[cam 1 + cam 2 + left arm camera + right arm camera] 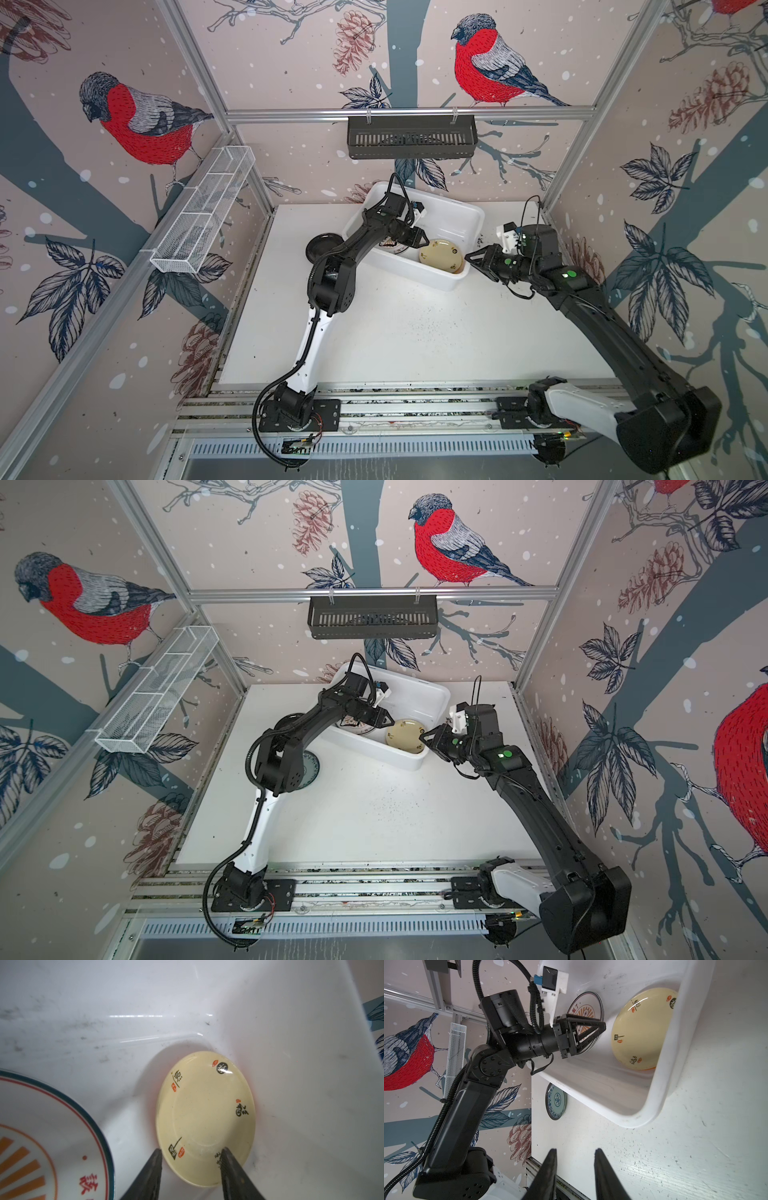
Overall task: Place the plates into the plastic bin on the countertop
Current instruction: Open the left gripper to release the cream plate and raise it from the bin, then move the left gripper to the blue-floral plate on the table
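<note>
Left tool (191, 1150), right tool (576, 1150), jaws apart

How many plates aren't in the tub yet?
2: a black plate beside the bin's left end, and a teal plate partly under the left arm. The arms may hide others.

Sunburst plate (52, 1126) half off-frame (blurry); blk plate (318, 245) behind L arm (361, 244)

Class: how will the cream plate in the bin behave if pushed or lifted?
The cream plate shows glare, so its glaze is probably slippery. Shallow and rigid-looking, it should slide, not roll. The plastic bin wall beside it may block pushes.
</note>
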Controlling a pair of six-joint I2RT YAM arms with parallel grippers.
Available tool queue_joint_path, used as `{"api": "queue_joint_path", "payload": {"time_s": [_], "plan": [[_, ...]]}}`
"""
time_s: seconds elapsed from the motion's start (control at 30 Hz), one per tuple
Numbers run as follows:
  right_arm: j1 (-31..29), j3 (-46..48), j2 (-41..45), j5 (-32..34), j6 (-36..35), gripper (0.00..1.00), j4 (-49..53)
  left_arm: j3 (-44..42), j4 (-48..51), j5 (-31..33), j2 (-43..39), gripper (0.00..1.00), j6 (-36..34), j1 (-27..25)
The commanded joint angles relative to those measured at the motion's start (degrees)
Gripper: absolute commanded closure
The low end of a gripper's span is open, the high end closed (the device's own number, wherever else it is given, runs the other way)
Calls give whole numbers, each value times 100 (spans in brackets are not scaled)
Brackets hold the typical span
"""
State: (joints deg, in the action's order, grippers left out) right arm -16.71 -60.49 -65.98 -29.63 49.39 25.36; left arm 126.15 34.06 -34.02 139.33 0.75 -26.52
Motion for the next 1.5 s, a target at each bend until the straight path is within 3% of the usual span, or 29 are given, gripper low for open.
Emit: {"api": "queue_joint_path", "payload": {"time_s": [0.0,0.27,0.53,0.63,0.77,0.9,1.03,1.17,1.3,1.47], "plan": [[2,-152,-126,62,-186,67,-181,77,221,126,-323,49,-313,-11],[-75,-503,-556,76,-682,67,-277,-266,811,377,-1364,42,-833,260],[-368,-1185,-1631,57,-1424,67,-295,-415,2296,511,-2320,33,-1478,1222],[-511,-1525,-2123,-186,-1551,67,-421,-1142,2448,578,-2960,30,-1678,1681],[-753,-2078,-2809,-634,-1657,67,-462,-2707,1952,635,-4045,23,-1616,2366],[-946,-2681,-3383,-918,-1809,68,-276,-3757,1804,651,-4704,22,-1581,2851],[-1027,-3068,-3697,-1136,-1818,68,-242,-4510,1685,532,-5020,22,-1565,3154],[-1099,-2912,-3763,-1520,-1397,68,-904,-5191,1439,492,-5246,22,-1508,3534],[-1096,-2563,-3654,-1674,-931,68,-1678,-5490,1428,503,-5159,23,-1654,3828],[-1119,-2529,-3604,-1620,-848,68,-1748,-5673,1321,612,-4914,28,-1806,3965]]}}
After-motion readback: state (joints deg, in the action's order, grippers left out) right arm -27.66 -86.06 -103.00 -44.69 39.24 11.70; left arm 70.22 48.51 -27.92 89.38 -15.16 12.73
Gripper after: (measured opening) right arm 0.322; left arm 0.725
